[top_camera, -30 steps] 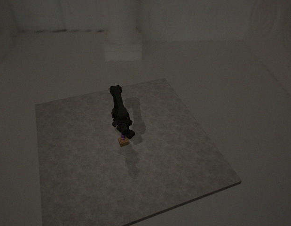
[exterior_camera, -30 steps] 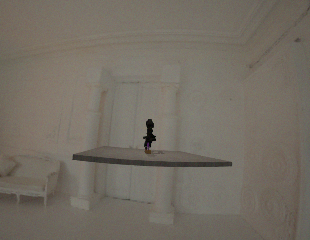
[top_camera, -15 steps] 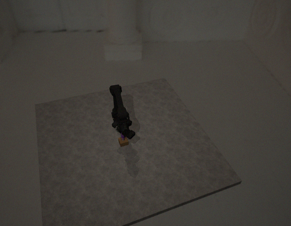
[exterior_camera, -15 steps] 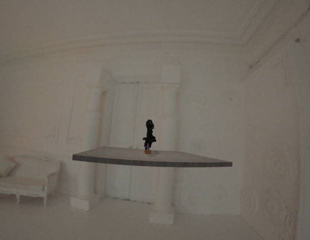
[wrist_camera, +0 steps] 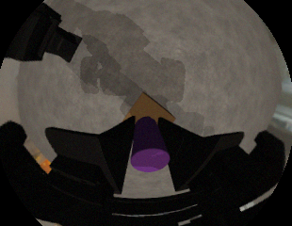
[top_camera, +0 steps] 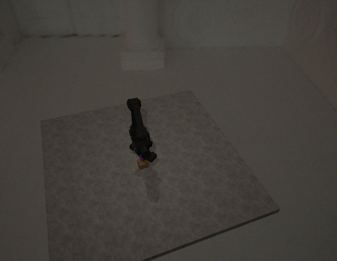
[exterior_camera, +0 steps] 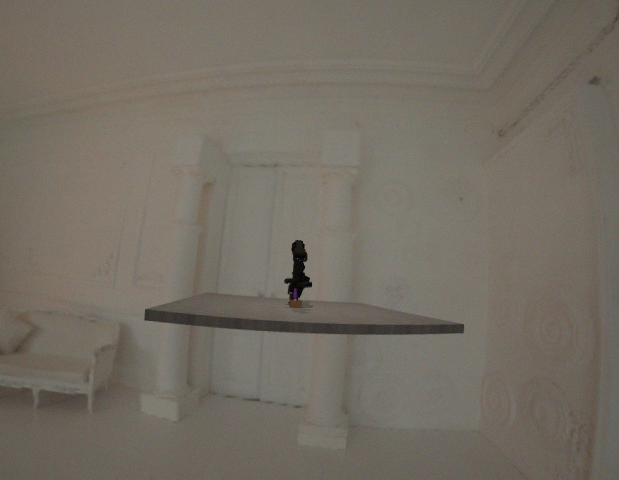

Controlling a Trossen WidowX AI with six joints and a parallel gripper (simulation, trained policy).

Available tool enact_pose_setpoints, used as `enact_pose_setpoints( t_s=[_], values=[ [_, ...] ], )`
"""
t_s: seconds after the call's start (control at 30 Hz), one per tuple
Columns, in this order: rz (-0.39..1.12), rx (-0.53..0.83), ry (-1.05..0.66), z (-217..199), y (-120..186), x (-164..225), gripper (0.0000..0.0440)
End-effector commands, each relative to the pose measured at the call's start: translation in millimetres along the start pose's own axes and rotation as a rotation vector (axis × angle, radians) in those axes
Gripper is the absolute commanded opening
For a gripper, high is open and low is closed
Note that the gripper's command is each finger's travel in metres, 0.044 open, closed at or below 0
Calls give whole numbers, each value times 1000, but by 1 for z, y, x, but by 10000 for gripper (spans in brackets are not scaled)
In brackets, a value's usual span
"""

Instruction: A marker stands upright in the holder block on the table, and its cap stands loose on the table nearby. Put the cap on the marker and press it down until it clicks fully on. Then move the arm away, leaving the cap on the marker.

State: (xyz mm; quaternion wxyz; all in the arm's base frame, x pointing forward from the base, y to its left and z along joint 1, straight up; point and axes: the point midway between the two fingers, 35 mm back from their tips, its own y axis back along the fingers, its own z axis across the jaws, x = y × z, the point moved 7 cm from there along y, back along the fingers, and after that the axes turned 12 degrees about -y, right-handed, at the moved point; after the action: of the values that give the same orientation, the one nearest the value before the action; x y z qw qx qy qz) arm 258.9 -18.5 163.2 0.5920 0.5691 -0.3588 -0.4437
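The purple cap (top_camera: 141, 159) (exterior_camera: 295, 295) (wrist_camera: 150, 148) stands upright directly over the orange-brown holder block (top_camera: 142, 166) (exterior_camera: 295, 304) (wrist_camera: 147, 107). In the top and exterior views its lower end reaches down to about the block's top. My gripper (wrist_camera: 146, 120) is shut on the cap, one finger on each side of it. The marker does not show: the cap hides it, and how fully the cap sits on it cannot be told.
The block stands on the grey stone table top (top_camera: 106, 202) (exterior_camera: 221, 317). The black arm (top_camera: 139, 123) (exterior_camera: 298, 266) stands on the table just behind the block in the top view. A pale sofa (exterior_camera: 51, 356) stands beyond the table.
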Motion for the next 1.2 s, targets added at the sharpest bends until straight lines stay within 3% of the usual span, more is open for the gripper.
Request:
enact_pose_setpoints(
  t_s=[0.0,1.17],
  values=[
    [-12,-29,30,4,-14,-2,54],
    [64,9,169,13,-22,1,134]
  ],
)
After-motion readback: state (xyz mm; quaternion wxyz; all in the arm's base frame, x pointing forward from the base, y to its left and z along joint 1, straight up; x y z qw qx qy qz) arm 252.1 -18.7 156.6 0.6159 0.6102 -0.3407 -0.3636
